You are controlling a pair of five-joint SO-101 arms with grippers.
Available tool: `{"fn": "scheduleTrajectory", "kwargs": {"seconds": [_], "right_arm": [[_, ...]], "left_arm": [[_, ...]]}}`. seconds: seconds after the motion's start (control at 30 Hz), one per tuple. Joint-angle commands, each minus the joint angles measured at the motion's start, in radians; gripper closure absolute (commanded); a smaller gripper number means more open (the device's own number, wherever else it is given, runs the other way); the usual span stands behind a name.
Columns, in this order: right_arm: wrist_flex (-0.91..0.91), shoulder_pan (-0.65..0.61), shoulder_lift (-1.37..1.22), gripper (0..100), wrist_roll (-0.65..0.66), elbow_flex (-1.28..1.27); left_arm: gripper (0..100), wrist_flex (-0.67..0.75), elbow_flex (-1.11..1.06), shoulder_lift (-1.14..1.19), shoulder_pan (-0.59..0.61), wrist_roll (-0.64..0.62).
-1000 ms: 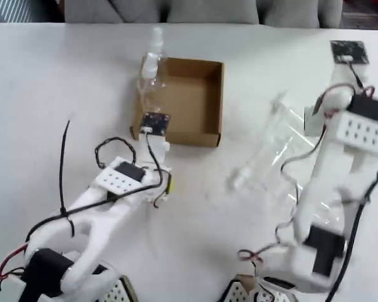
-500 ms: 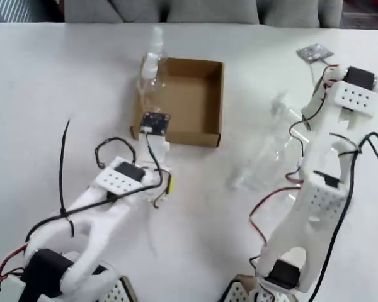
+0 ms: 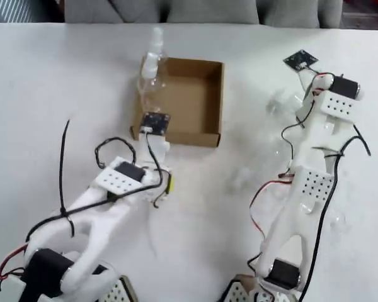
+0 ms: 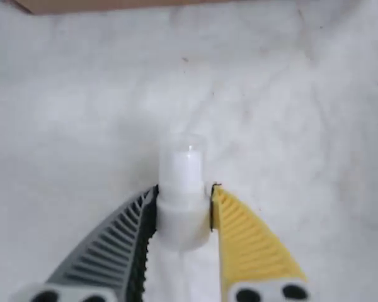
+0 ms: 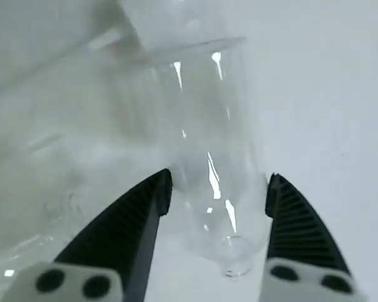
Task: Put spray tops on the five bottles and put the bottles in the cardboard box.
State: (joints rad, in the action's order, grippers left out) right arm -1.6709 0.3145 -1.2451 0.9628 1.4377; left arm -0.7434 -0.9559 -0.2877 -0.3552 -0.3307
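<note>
Straddling the clear plastic bottle [image 5: 208, 138] lengthwise, the right gripper [image 5: 219, 182] stands with jaws open; the left gripper [image 4: 183, 192], farther off, clamps a white plastic spray top [image 4: 183, 170].

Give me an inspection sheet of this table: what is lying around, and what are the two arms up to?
Surface: white table.
Job's things: open cardboard box; two bottles with spray tops upright at its far left corner, inside or beside cannot be told; clear bottles lying by the right arm, number unclear.
Clutter: nothing seen.
Grippers: left gripper shut on a white spray top; right gripper with fingers open on either side of a clear bottle.
Cables: black cable along the left arm; red and black wires on the right arm.
Surroundings: grey cushions beyond the far edge.
</note>
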Motion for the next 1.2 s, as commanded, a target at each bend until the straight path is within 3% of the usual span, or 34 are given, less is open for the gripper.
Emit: {"fn": "scheduleTrajectory", "kwargs": {"seconds": [0.0, 0.17, 0.33, 0.4, 0.5, 0.67, 0.87, 1.17], "right_arm": [[-0.045, -0.015, -0.07, 80.0, 0.069, 0.081], [-0.045, 0.004, -0.09, 81.0, 0.074, 0.144], [-0.042, 0.036, -0.082, 99.3, 0.077, 0.161], [-0.045, 0.064, -0.068, 95.8, 0.077, 0.184], [-0.047, 0.114, -0.027, 98.5, 0.083, 0.216], [-0.058, 0.234, 0.061, 98.1, 0.249, 0.222], [-0.061, 0.377, 0.124, 98.1, 0.333, 0.222], [-0.07, 0.492, 0.147, 98.1, 0.308, 0.201]], "left_arm": [[98, 0.021, 0.006, -0.045, 0.007, 0.012], [98, 0.021, 0.006, -0.045, 0.007, 0.012], [98, 0.021, 0.006, -0.045, 0.007, 0.012], [98, 0.021, 0.006, -0.045, 0.007, 0.012], [98, 0.021, 0.006, -0.045, 0.007, 0.012], [98, 0.021, 0.006, -0.045, 0.007, 0.014], [98, 0.021, 0.006, -0.045, 0.007, 0.014], [98, 0.021, 0.006, -0.045, 0.005, 0.014]]}}
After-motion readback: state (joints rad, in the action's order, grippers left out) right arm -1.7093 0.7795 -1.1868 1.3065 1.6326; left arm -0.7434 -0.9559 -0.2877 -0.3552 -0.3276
